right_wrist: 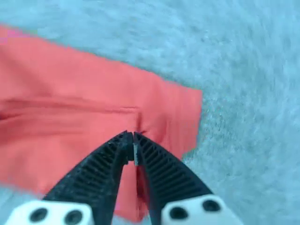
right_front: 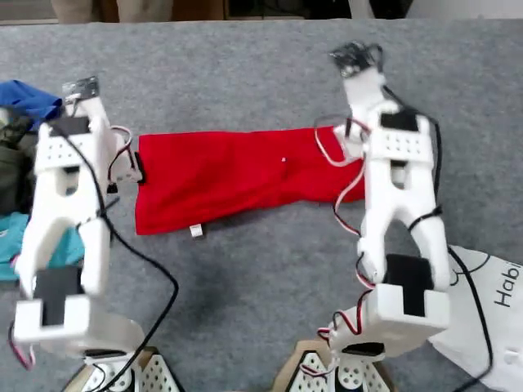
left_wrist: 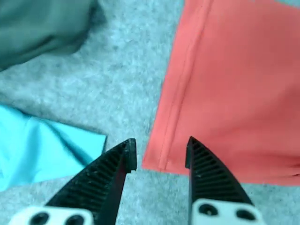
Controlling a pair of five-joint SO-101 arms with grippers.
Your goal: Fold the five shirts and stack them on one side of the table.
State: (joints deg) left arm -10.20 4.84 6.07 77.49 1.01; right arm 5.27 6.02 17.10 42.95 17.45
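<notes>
Seen from above: long red cloth shirt (right_front: 237, 175) spread flat mid grey felt table (right_front: 245, 73); heap of other shirts (right_front: 20, 163) past one end, cut off by the edge

Left wrist: left gripper (left_wrist: 161, 150) part open over the red shirt's hemmed corner, turquoise shirt (left_wrist: 37, 150) nearby

Right wrist: right gripper (right_wrist: 130, 140) closed over the red shirt near its other end; cloth pinched or not, cannot tell

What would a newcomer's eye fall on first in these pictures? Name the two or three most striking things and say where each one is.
A red shirt, folded into a long strip, lies across the middle of the grey table between the two arms. The right hand is shut on one end of it, and the left hand is open at the corner of the other end. A heap of clothes lies at the table's edge beside the left arm.
</notes>
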